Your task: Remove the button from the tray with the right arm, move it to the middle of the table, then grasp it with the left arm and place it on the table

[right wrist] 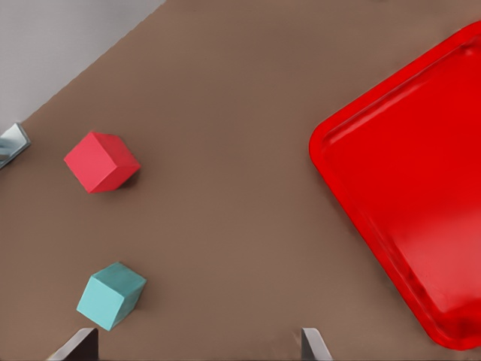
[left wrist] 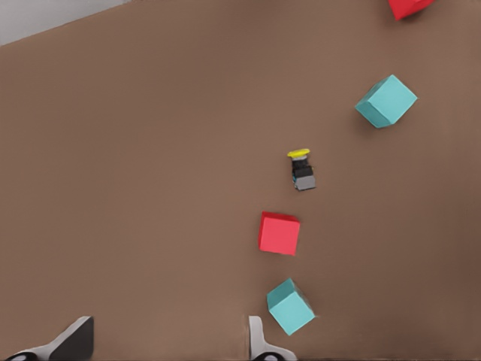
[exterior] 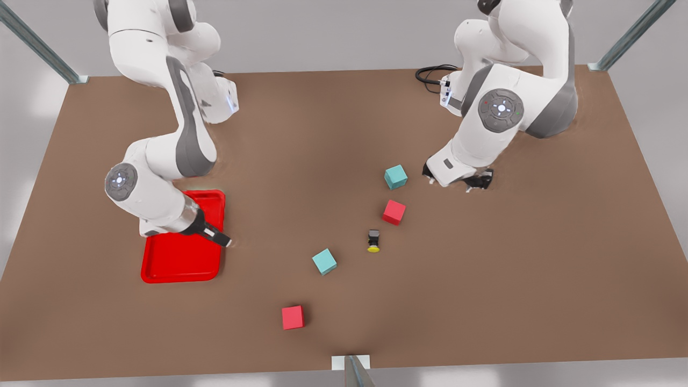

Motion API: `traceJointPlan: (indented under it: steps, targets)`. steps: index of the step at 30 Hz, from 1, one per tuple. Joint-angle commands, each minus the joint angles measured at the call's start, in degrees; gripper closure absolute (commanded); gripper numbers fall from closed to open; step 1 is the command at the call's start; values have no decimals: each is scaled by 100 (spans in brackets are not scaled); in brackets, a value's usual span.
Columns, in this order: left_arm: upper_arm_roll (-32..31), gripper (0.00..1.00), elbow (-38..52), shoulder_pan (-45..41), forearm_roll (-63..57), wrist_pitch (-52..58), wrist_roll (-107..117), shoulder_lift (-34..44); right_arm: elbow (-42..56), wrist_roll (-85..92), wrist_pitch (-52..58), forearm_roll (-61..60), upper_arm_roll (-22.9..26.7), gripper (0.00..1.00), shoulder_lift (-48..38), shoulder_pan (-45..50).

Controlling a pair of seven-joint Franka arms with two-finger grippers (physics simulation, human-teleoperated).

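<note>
The button (exterior: 373, 241) lies on its side on the brown table (exterior: 484, 279), yellow cap toward the front edge, also seen in the left wrist view (left wrist: 301, 169). Nothing grips it. The red tray (exterior: 180, 263) at the front view's left holds nothing; its rim (right wrist: 353, 195) shows in the right wrist view. My right gripper (exterior: 219, 237) hangs open over the tray's edge nearest the table's middle, fingertips (right wrist: 312, 344) wide apart. My left gripper (exterior: 456, 180) stands open low over the table at the front view's right, beside a teal cube, fingertips (left wrist: 75, 338) empty.
Two teal cubes (exterior: 395, 177) (exterior: 324, 262) and two red cubes (exterior: 394, 212) (exterior: 293, 317) lie scattered around the button. A black cable (exterior: 432, 75) coils at the back by the left arm's base. Bare tabletop stretches along the front view's right.
</note>
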State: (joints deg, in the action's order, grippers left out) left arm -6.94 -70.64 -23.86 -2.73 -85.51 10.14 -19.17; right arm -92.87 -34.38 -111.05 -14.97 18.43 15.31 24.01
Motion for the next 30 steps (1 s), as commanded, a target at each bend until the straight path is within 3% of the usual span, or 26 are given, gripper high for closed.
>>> traceJointPlan:
  steps: [1,3,4,5,8,12,19,23,30]
  targets:
    - [-27,0,339,-514,124,-89,1684,-350,-73,3499,1463,1101,11,0,-441,-432]
    - [8,0,717,-690,97,-422,1815,-912,189,3693,1963,1102,-50,0,-775,-1028]
    - [35,0,867,-682,97,-773,1886,-1150,506,3675,2280,1189,-1645,0,-775,-2538]
    - [52,0,973,-638,97,-1116,2087,-1457,516,3666,2386,1260,-1711,0,-872,-2621]
    - [263,0,1026,-682,167,-1908,3600,-2169,691,3701,2395,1269,-1659,0,-802,-2630]
    - [307,0,1272,-822,132,-2260,3635,-2513,1017,3649,2518,1330,-1738,0,-643,-2498]
    - [439,0,1193,-1042,27,-2260,3688,-2715,981,3684,2333,1480,-1843,0,-573,-2498]
    - [430,0,446,-1183,-289,-2312,3829,-2636,973,3675,2324,1480,-1843,0,-564,-2498]
    - [421,0,454,-1121,-254,-2506,3416,-3049,973,3684,2421,1611,-1843,0,-626,-2559]
